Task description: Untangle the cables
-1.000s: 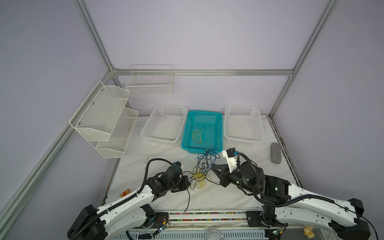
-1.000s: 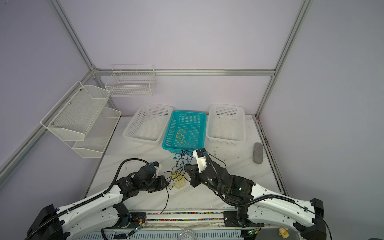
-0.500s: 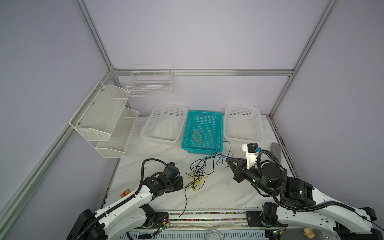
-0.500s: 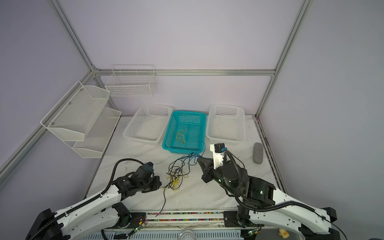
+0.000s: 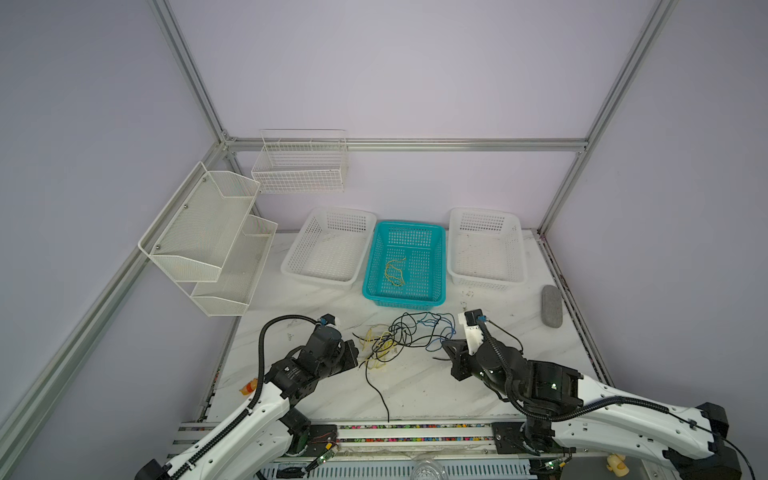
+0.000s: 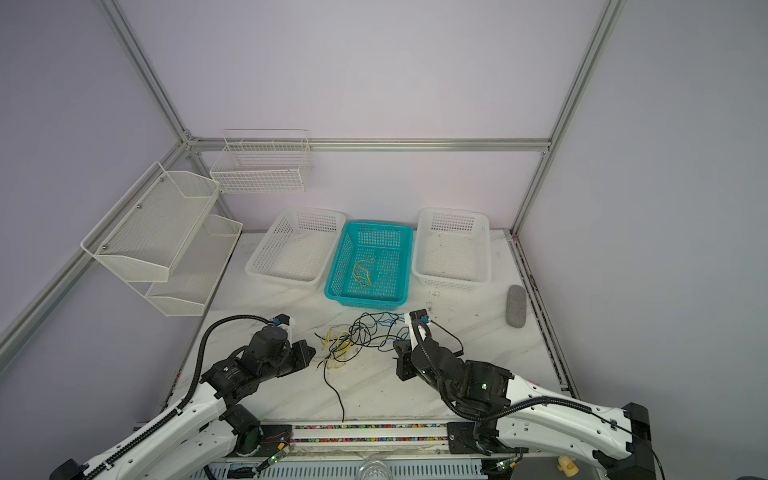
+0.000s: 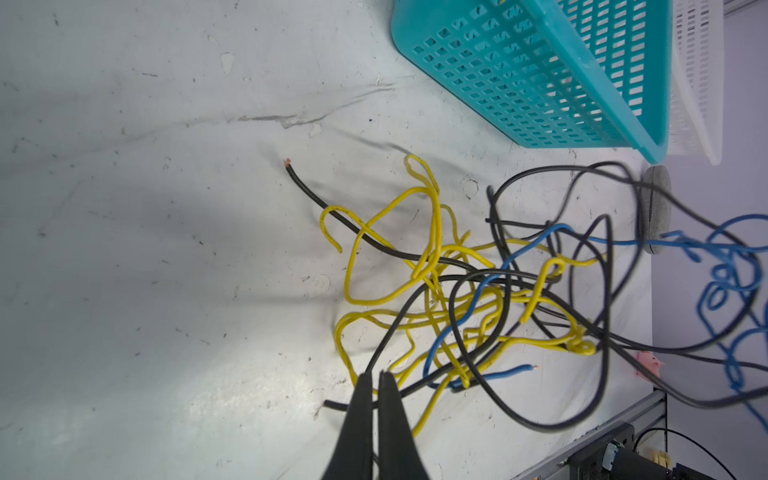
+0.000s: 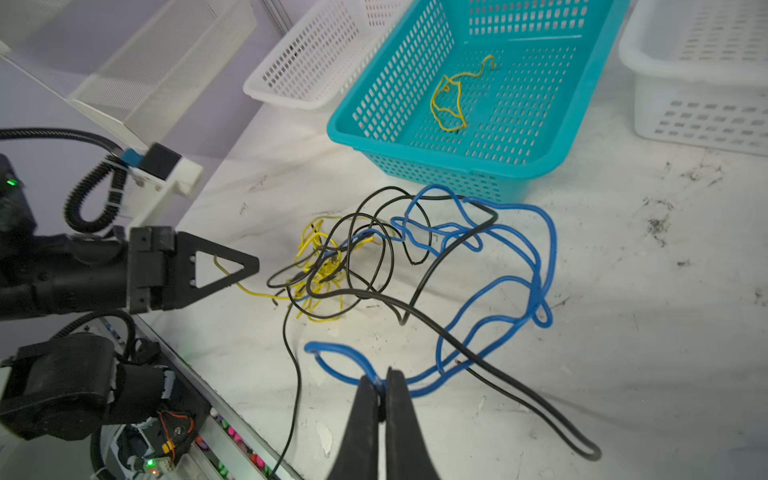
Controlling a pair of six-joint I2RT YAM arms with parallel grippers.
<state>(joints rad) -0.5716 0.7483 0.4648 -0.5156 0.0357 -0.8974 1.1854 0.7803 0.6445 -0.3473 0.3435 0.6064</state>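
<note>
Pale lilac walls (image 5: 415,62) framed by aluminium bars (image 5: 415,144) surround me. My tabletop (image 5: 424,395) is white, marbled and scuffed.

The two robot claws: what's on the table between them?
A tangle of yellow, black and blue cables lies between the left gripper and the right gripper, seen in both top views.

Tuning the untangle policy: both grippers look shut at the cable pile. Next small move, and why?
Probably draw the right gripper slowly away from the left gripper: it pinches the blue cable, whose far loops thread the black and yellow tangle beside the left one.
</note>
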